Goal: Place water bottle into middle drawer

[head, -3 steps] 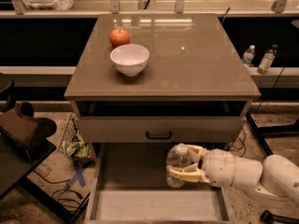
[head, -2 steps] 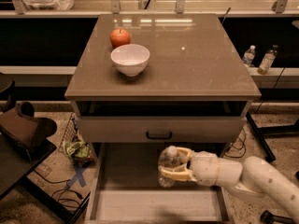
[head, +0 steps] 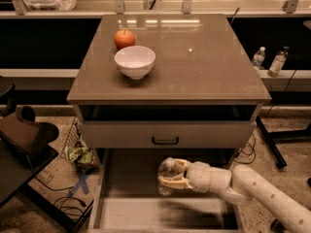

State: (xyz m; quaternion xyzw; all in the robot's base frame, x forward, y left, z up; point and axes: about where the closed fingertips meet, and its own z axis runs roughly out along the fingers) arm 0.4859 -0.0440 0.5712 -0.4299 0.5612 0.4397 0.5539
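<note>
1. Between the fingers point(head: 172, 182) of the gripper point(head: 165, 172) sits the water bottle point(head: 167, 169). The fingers are closed on its body from either side.
2. Below the fingers lies the middle drawer point(head: 141, 212), pulled out. The bottle hangs over its bare floor and appears not to touch it yet.
3. Above and behind the fingers is a closed drawer front point(head: 121, 135) with a black handle. A white bowl point(head: 135, 61) and an apple point(head: 125, 39) stand on the tabletop point(head: 204, 62), well apart from the fingers.
4. The bottle looks light and thin-walled, so it probably gives under a hard squeeze, and its smooth plastic may slip.
5. The ribbed middle, where the fingers sit, seems the surest place to hold it.
6. Being tall and narrow, the bottle may topple if let go from high up.
</note>
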